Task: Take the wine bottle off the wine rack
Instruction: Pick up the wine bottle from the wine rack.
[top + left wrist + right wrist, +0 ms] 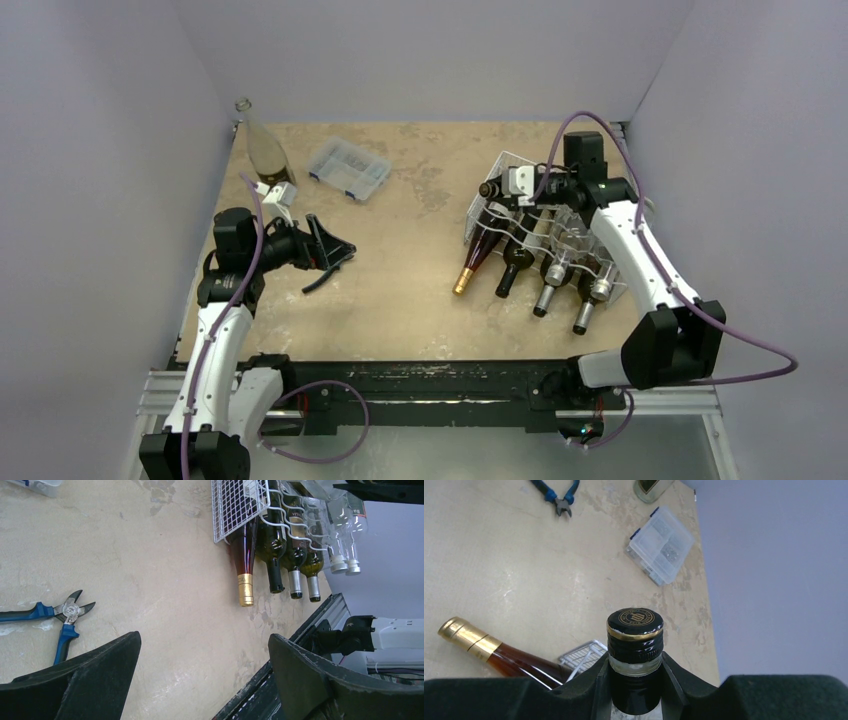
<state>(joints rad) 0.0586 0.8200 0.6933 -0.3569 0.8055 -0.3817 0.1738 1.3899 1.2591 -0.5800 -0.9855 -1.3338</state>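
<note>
Beige table point(400, 300), right pincer point(634, 682) clamping wine bottle point(634, 630)

Matt, scuffed beige table point(400, 270); wine rack point(235, 505) of smooth white-coated wire; wine bottle point(634, 635) glossy, its black cap shiny and gold-edged; at its seven o'clock, amber bottle point(509, 660) with bright gold foil; compartment box point(660, 545) clear plastic; pliers point(62, 617) with blue rubbery grips.

Both arms wear white shells between black joint housings: the left arm point(215, 340) at eight o'clock, the right arm point(640, 250) at four o'clock. A purple cable point(795, 362) loops along each. The fingers point(95, 680) of the left gripper point(204, 637) are black wedges.
</note>
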